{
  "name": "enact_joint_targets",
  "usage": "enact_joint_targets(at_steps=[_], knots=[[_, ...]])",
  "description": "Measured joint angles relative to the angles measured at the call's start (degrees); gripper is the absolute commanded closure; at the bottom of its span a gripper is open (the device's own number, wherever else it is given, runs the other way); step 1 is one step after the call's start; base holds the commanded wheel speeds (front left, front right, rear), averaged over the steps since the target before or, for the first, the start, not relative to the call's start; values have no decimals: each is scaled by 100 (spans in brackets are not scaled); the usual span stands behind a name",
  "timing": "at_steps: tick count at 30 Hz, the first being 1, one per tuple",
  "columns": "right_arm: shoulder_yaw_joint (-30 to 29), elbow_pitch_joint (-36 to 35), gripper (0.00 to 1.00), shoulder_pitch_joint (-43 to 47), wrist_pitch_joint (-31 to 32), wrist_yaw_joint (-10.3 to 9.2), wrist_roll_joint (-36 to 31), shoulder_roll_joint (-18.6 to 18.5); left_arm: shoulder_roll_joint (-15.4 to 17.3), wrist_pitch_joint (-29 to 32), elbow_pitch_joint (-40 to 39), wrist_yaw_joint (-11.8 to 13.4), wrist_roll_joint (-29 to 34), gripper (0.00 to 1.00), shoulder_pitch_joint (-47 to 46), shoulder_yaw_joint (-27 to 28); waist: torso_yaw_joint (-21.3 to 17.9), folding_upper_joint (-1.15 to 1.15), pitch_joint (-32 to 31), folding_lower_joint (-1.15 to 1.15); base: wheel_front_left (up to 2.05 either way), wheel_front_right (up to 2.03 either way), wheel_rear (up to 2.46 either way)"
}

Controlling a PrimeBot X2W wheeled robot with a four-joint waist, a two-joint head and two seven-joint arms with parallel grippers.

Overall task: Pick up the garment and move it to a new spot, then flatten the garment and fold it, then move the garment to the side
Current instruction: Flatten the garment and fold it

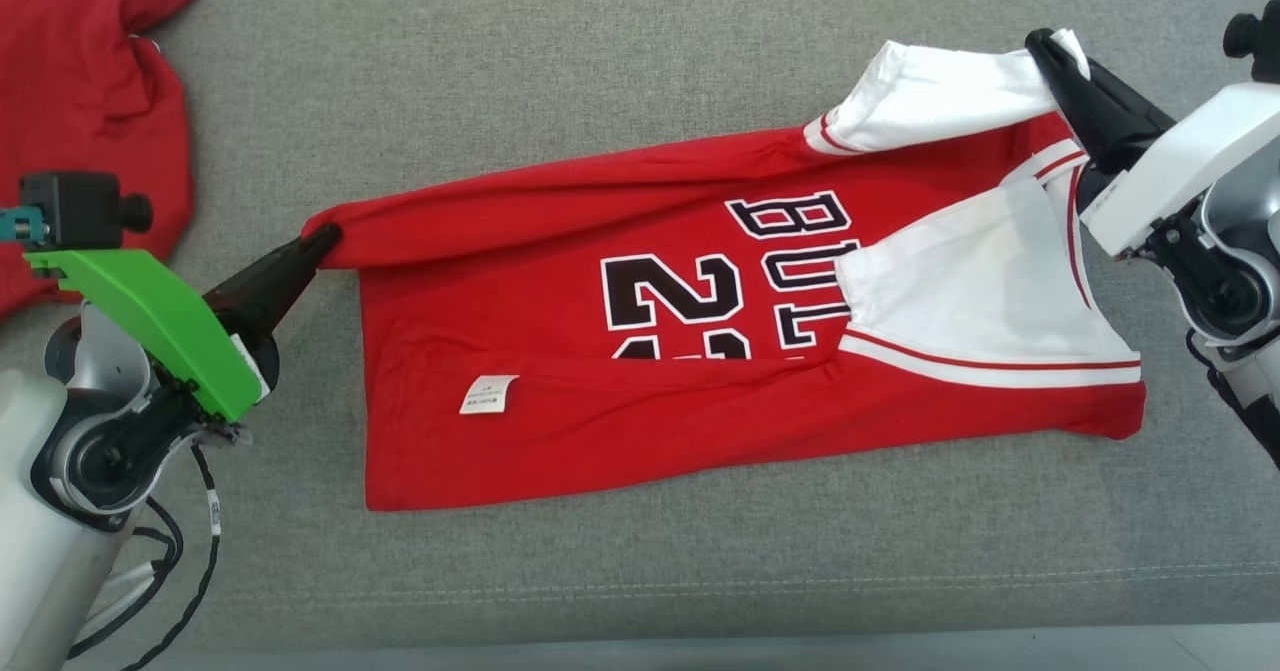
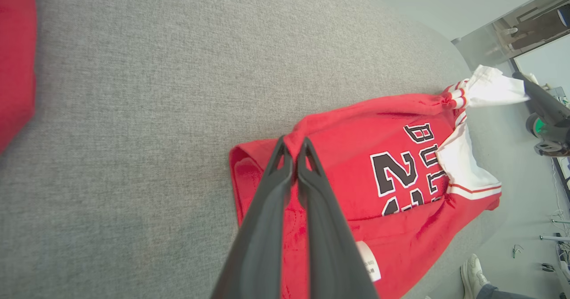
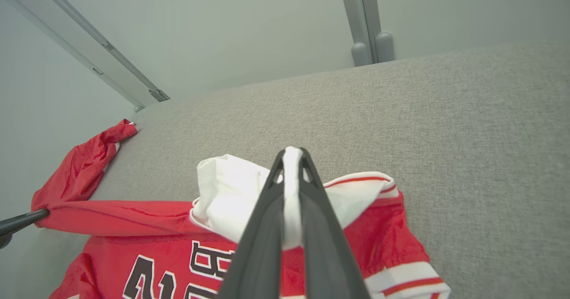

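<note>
The garment (image 1: 700, 351) is a red jersey with white sleeves and black lettering, lying across the grey cushion, its near long edge folded up over the front. My left gripper (image 1: 322, 241) is shut on the red hem corner at the jersey's left end; the left wrist view has that red cloth (image 2: 311, 129) pinched at the tips of my left gripper (image 2: 294, 149). My right gripper (image 1: 1050, 49) is shut on the white sleeve (image 1: 940, 91) at the far right; white cloth (image 3: 222, 192) runs between its fingers in the right wrist view, at my right gripper (image 3: 291, 154). The far long edge is pulled taut between both grips.
A second red garment (image 1: 80, 101) lies bunched at the cushion's far left corner. The grey cushion (image 1: 600, 71) stretches beyond the jersey, with its front seam (image 1: 700, 581) near me. A person's shoe (image 2: 472, 268) stands on the floor beyond the cushion.
</note>
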Motion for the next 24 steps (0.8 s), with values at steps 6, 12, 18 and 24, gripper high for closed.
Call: enact_joint_targets(at_steps=[6, 12, 18, 24], knots=[[-36, -320, 100, 502, -175, 1, 138, -48, 75, -179, -222, 0, -42, 100, 310, -21, -95, 0, -161, 0, 0, 0, 0], [-176, -555, 100, 961, -314, 1, 299, -247, 93, -314, -411, 0, -42, 100, 651, -129, -156, 0, -292, 0, 0, 0, 0], [-300, -804, 100, 1292, -430, -1, 391, -361, 167, -466, -522, 0, -99, 100, 844, -122, -178, 0, -354, 0, 0, 0, 0], [-336, -1058, 100, 1701, -492, -15, 475, -420, 258, -545, -592, 0, -101, 100, 995, -112, -150, 0, -403, 0, 0, 0, 0]])
